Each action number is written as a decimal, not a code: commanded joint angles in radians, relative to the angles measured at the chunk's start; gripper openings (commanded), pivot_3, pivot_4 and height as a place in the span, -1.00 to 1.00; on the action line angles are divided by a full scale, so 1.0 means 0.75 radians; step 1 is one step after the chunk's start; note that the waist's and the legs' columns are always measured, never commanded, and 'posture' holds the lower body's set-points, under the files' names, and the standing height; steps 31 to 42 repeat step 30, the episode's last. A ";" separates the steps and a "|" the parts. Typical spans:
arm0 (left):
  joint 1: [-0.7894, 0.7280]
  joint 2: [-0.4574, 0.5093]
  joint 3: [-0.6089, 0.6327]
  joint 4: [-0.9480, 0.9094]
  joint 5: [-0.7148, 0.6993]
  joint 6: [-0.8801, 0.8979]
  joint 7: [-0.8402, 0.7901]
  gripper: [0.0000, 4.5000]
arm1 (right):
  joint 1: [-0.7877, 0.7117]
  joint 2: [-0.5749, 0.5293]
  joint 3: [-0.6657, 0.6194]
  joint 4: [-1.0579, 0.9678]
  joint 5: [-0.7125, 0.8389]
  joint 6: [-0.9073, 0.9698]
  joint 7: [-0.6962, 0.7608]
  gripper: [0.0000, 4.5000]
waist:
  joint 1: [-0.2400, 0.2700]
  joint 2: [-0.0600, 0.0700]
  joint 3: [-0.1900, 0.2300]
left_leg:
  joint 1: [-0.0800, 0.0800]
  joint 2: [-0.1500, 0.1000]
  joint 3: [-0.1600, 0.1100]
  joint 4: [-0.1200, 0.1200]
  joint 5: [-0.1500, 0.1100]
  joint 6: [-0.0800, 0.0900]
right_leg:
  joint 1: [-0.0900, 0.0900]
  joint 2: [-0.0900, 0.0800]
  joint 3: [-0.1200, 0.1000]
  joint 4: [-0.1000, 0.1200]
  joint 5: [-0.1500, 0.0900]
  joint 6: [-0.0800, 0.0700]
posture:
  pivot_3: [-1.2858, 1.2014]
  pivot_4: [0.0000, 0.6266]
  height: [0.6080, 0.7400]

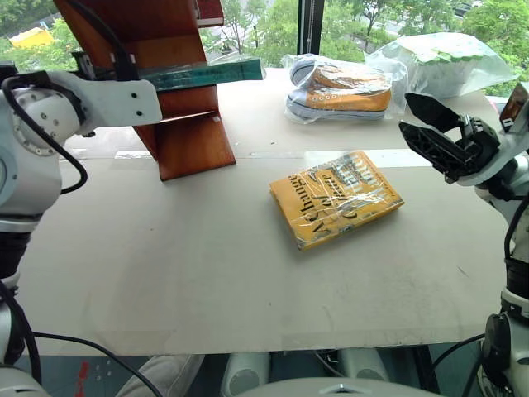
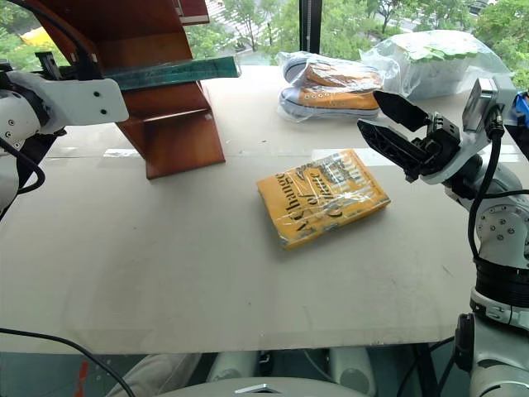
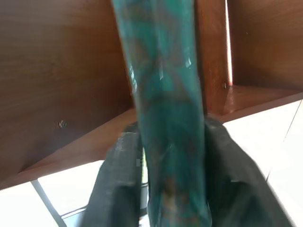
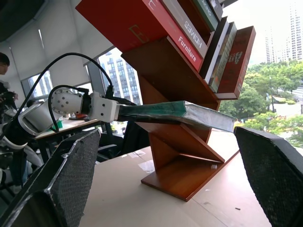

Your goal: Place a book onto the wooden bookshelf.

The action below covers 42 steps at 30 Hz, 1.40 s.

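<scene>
Teal book (image 4: 175,112) lying level between the left claw's (image 3: 165,189) fingers against the wooden bookshelf (image 1: 178,124), above the worktop (image 1: 207,281), right claw (image 2: 397,132) spread wide, empty, beside yellow book (image 1: 335,197), open room around.

White, rounded arm shells (image 1: 50,112) with black cables looped along them; both jaws are black, their pads (image 4: 71,179) textured.

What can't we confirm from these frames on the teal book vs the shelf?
- Left gripper fingers flank the teal-green plastic-wrapped book; the blurred left wrist view leaves pad contact unclear.
- Whether the book rests on the reddish-brown wooden bookshelf: the contact point is unclear in the right wrist view and behind the left arm in the head views.
- Shelf top: cut off by the head views' upper edge.
</scene>
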State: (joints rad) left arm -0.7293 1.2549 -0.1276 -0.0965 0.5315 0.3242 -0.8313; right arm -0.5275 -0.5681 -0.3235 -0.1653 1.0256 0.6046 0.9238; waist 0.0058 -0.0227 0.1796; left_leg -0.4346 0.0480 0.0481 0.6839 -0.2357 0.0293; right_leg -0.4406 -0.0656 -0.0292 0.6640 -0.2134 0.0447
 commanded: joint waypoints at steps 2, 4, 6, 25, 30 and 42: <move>-0.015 0.028 0.091 -0.051 0.068 0.041 0.026 0.83 | -0.032 -0.001 -0.004 0.019 -0.002 -0.019 0.026 1.00 | 0.003 0.000 0.000 | 0.000 0.000 0.000 0.000 0.000 0.000 | 0.000 0.000 0.000 0.000 0.000 0.000 | 0.03 -0.52 0.28; 0.014 0.037 0.127 -0.080 0.070 0.061 0.026 0.96 | -0.044 -0.001 0.001 0.049 -0.016 -0.028 0.043 1.00 | 0.003 0.000 0.000 | 0.000 0.000 0.000 0.001 0.000 0.000 | 0.000 0.000 0.001 0.000 0.000 0.000 | 0.03 -0.52 0.28; 0.090 0.049 0.185 -0.129 0.077 0.073 0.033 0.96 | -0.045 -0.003 0.012 0.097 -0.047 -0.047 0.076 1.00 | 0.002 0.000 0.000 | 0.000 0.000 0.000 0.001 0.000 0.000 | 0.000 0.000 0.001 0.000 0.000 0.000 | 0.03 -0.52 0.28; 1.456 -1.286 0.381 -0.648 -0.681 0.059 0.235 0.96 | 0.700 -0.088 0.042 0.418 -0.749 -0.772 0.233 1.00 | -0.012 0.005 -0.005 | 0.011 -0.002 -0.003 0.004 0.000 0.001 | 0.008 -0.002 0.002 0.002 -0.001 -0.003 | 0.03 -0.52 0.28; 1.447 -1.299 0.369 -0.546 -0.789 0.022 0.259 0.96 | 0.768 -0.080 0.034 0.430 -0.760 -0.833 0.209 1.00 | -0.016 0.011 -0.010 | 0.027 -0.001 -0.012 0.004 -0.005 -0.007 | 0.024 -0.007 -0.001 -0.001 0.000 -0.005 | 0.03 -0.52 0.28; 1.447 -1.299 0.369 -0.546 -0.789 0.022 0.259 0.96 | 0.768 -0.080 0.034 0.430 -0.760 -0.833 0.209 1.00 | -0.016 0.011 -0.010 | 0.027 -0.001 -0.012 0.004 -0.005 -0.007 | 0.024 -0.007 -0.001 -0.001 0.000 -0.005 | 0.03 -0.52 0.28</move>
